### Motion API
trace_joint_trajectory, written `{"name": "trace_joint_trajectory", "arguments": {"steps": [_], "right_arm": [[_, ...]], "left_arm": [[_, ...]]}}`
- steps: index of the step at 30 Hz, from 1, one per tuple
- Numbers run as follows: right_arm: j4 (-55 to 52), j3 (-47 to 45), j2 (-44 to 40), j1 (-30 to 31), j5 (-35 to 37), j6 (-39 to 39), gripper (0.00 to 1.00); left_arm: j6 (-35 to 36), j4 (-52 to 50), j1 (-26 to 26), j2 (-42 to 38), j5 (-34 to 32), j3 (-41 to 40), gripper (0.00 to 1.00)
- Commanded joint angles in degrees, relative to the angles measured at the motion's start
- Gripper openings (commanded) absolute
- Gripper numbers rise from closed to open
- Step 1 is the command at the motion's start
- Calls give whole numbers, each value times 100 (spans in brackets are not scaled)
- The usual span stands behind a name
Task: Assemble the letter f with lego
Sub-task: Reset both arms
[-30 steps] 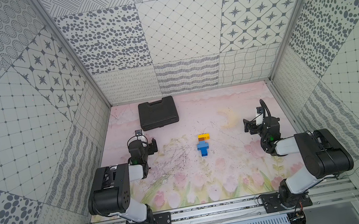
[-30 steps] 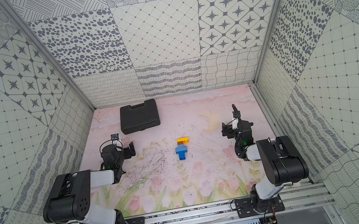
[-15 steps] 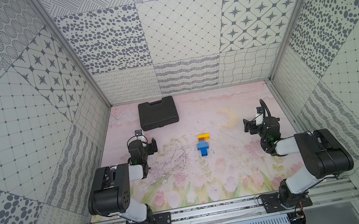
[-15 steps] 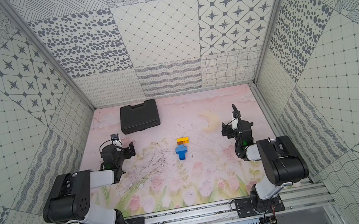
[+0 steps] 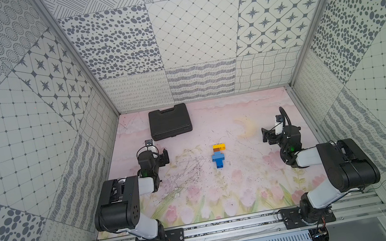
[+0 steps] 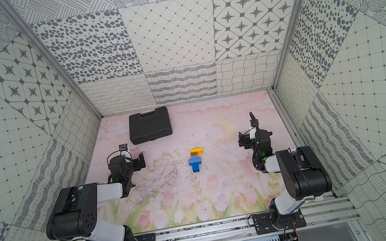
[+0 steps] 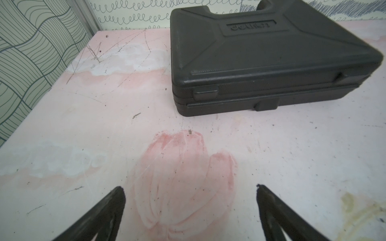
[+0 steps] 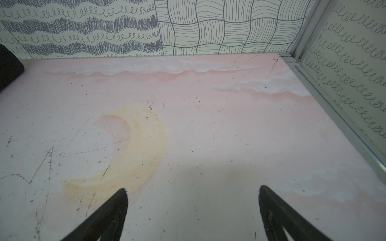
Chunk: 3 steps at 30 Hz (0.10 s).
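The lego stands joined as a small letter f point(image 5: 218, 155) point(image 6: 196, 162) lying flat mid-mat in both top views: a yellow bar point(image 5: 219, 147) at the far end, a brown block point(image 5: 217, 150) under it, light blue then darker blue bricks point(image 5: 219, 164) toward me. My left gripper point(image 5: 162, 157) point(image 6: 139, 161) rests well left of it, open and empty. In the left wrist view its fingertips point(image 7: 189, 194) stand wide over bare mat. My right gripper point(image 5: 268, 136) point(image 6: 243, 140) sits well right of it, also open and empty point(image 8: 192, 196). Neither wrist view shows the bricks.
A shut black plastic case point(image 5: 169, 121) point(image 6: 149, 125) point(image 7: 261, 52) lies at the back left, just beyond the left gripper. A pale yellow moon is printed on the pink mat point(image 8: 135, 150) by the right gripper. Patterned walls close in three sides.
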Motion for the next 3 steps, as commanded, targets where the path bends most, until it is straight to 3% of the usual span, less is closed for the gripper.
{"name": "trace_joint_trajectory", "arguments": {"steps": [1, 3], "right_arm": [[159, 116, -5, -5, -38, 59, 98], [164, 105, -6, -5, -38, 58, 98]], "left_arm": [[-26, 168, 27, 16, 48, 50, 99], [-28, 169, 25, 19, 50, 49, 99]]}}
